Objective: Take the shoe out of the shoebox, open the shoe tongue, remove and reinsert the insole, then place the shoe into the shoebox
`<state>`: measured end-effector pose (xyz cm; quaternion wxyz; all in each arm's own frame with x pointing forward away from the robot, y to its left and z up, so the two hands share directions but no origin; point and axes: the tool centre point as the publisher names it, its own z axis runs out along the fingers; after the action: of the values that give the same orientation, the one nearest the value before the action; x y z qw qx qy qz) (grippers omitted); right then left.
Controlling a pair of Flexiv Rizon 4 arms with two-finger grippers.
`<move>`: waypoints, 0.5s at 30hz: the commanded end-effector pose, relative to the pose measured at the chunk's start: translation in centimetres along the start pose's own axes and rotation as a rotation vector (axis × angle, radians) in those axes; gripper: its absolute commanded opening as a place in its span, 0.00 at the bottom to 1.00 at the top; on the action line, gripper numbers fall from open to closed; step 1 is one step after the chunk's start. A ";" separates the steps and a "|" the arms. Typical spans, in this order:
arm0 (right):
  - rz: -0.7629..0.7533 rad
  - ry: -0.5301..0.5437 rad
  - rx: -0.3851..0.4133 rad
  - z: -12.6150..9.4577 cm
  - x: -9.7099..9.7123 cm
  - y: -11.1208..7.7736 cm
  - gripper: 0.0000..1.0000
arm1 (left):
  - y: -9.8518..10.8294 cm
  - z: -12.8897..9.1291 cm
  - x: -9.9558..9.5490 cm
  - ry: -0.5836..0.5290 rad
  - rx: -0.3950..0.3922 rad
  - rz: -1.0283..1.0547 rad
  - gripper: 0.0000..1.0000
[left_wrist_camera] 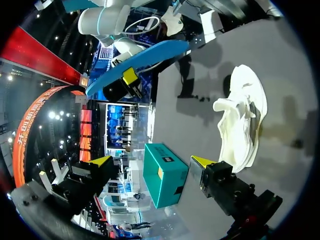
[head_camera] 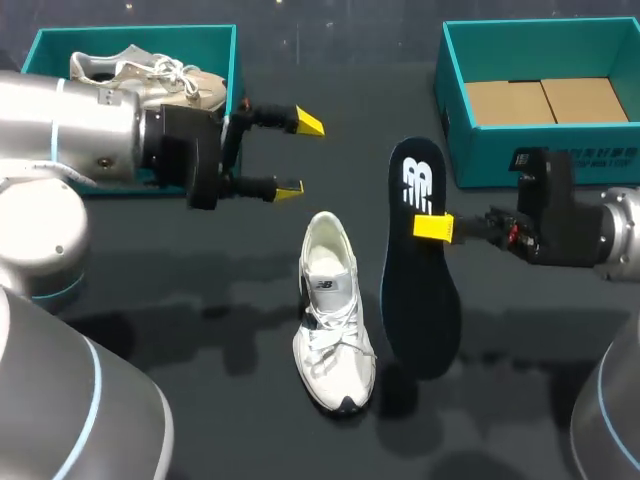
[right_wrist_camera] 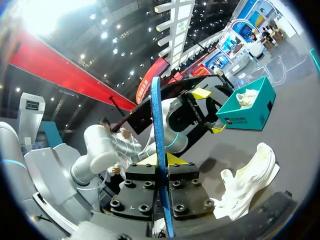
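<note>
Right claw (head_camera: pixel 432 228) clenched on dark insole (head_camera: pixel 420 300) — holds it up over bench (head_camera: pixel 200 300). Left claw (head_camera: pixel 300 155) wide open near left shoebox (head_camera: pixel 180 40). White shoe (head_camera: pixel 333 320) lies on bench beside insole.

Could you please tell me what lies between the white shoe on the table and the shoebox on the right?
The dark insole, clamped in the right gripper, lies between the shoe and that shoebox, as the head view shows.
</note>
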<state>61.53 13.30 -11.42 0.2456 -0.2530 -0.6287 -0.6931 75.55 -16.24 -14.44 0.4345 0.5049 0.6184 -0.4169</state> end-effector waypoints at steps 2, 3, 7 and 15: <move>0.002 0.056 0.006 0.8 -2.3 0.3 0.00 | -0.3 0.0 0.4 -0.120 -0.005 0.003 1.00; 0.002 0.056 0.006 0.8 -2.3 0.3 0.00 | -0.3 0.0 0.4 -0.120 -0.005 0.003 1.00; 0.002 0.056 0.006 0.8 -2.3 0.3 0.00 | -0.8 -0.2 1.0 -0.131 -0.029 0.056 1.00; 0.233 0.120 0.000 0.5 -6.4 2.2 0.00 | -2.1 -0.7 0.8 -0.190 -0.011 0.112 1.00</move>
<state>65.21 13.29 -12.84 0.3213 -0.2914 -0.5842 -0.6860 74.16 -16.18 -14.62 0.5034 0.5033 0.5559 -0.4293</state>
